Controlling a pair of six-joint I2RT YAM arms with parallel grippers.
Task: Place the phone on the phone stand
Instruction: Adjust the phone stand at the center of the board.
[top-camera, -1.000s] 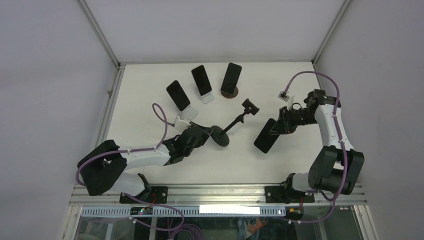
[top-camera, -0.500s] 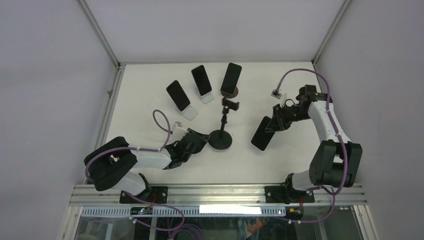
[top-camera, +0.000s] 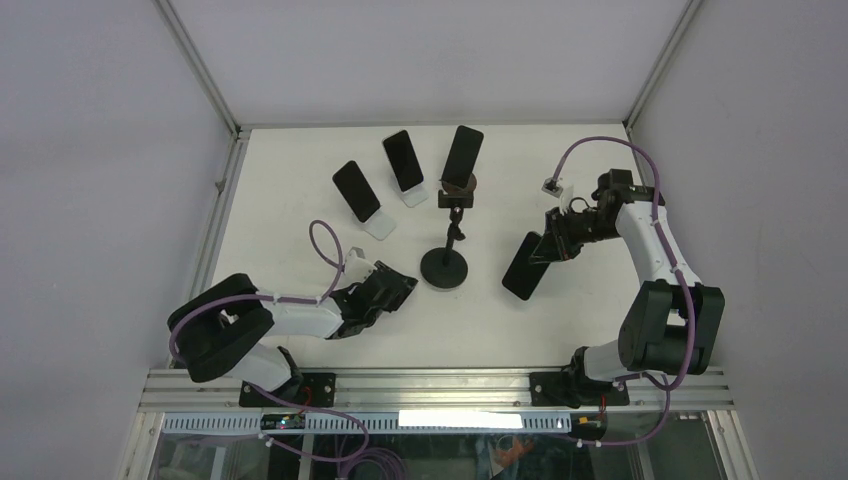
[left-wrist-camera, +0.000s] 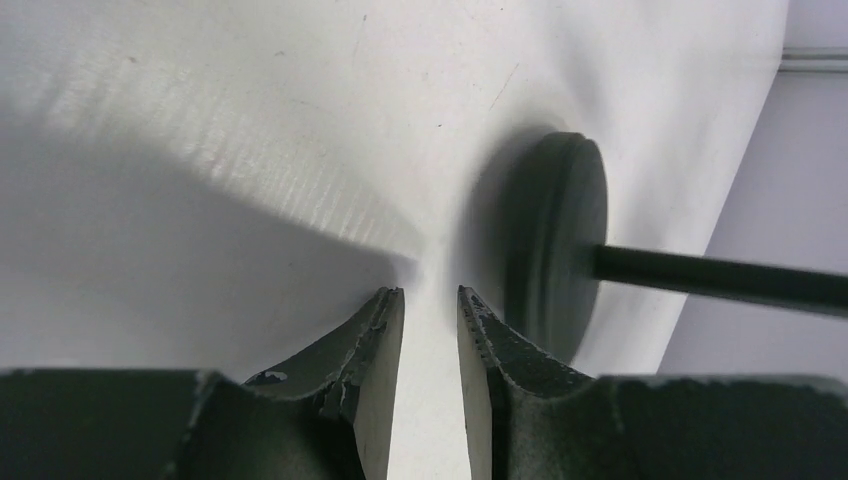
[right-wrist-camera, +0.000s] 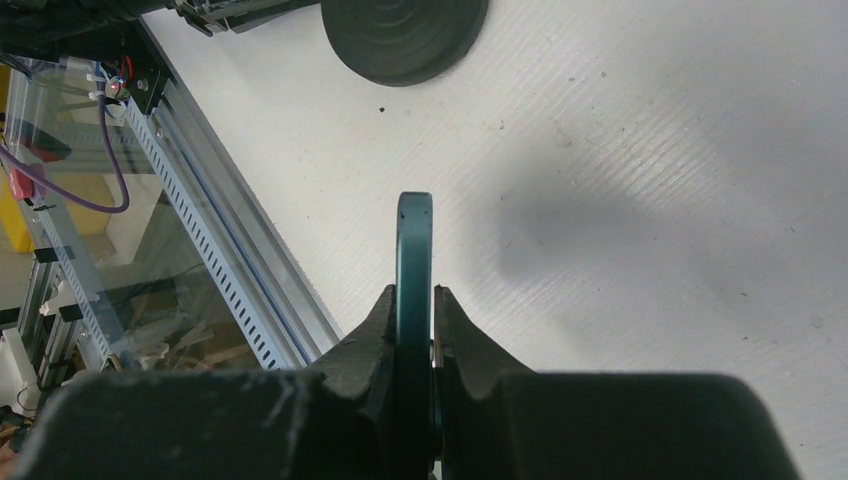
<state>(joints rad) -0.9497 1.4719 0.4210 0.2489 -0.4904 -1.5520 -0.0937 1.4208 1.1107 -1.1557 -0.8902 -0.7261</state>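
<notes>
The phone stand (top-camera: 444, 270) is black, with a round base, a thin pole and a clamp head (top-camera: 456, 198). It stands upright mid-table. My left gripper (top-camera: 403, 288) sits low just left of the base, its jaws a little apart with nothing between them. In the left wrist view, the left gripper (left-wrist-camera: 431, 296) has the stand's base (left-wrist-camera: 560, 250) just ahead to its right, apart from it. My right gripper (top-camera: 553, 247) is shut on the dark phone (top-camera: 526, 266), held tilted above the table right of the stand. The right wrist view shows the phone's teal edge (right-wrist-camera: 415, 255) pinched between the fingers.
Three other dark phones lean on small stands at the back: left (top-camera: 356, 192), middle (top-camera: 404, 160) and right (top-camera: 463, 156), the last just behind the clamp head. The table's near rail (right-wrist-camera: 200, 230) lies below the held phone.
The stand was tipped over with my left gripper at its base; it now stands upright, and the left gripper has let go and drawn back. The right arm shifted the phone slightly, then held still.
</notes>
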